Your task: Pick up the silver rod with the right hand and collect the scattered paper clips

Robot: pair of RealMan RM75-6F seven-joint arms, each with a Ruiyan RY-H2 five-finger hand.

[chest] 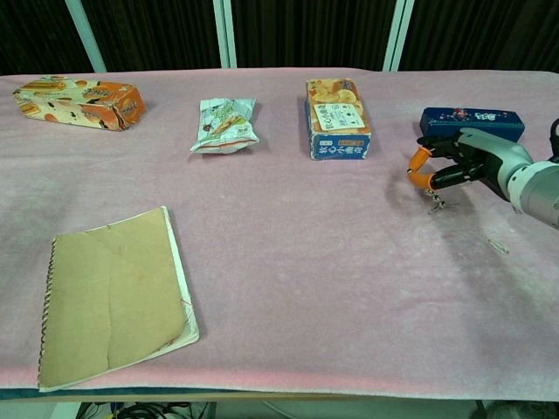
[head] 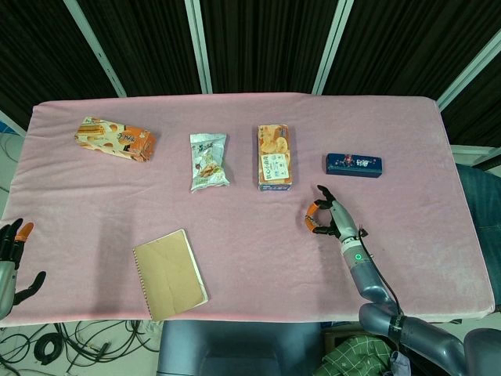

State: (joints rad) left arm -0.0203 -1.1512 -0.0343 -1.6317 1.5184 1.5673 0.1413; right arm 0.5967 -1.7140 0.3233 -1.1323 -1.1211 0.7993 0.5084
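My right hand [chest: 461,164] [head: 329,218] hovers low over the pink cloth in front of the dark blue box, orange-tipped fingers curled in. A thin silver rod [chest: 431,197] pokes down from its fingers, mostly hidden by them. A small clump of paper clips [chest: 438,206] lies at the rod's tip; I cannot tell if they cling to it. One loose paper clip [chest: 498,246] lies on the cloth nearer the front, right of the hand. My left hand [head: 12,258] hangs off the table's front left corner, fingers apart and holding nothing.
A dark blue box [chest: 472,121] lies just behind the right hand. A blue-and-orange snack box [chest: 337,118], a foil snack bag [chest: 225,124] and an orange snack box [chest: 80,100] line the back. A brown spiral notebook [chest: 109,292] lies front left.
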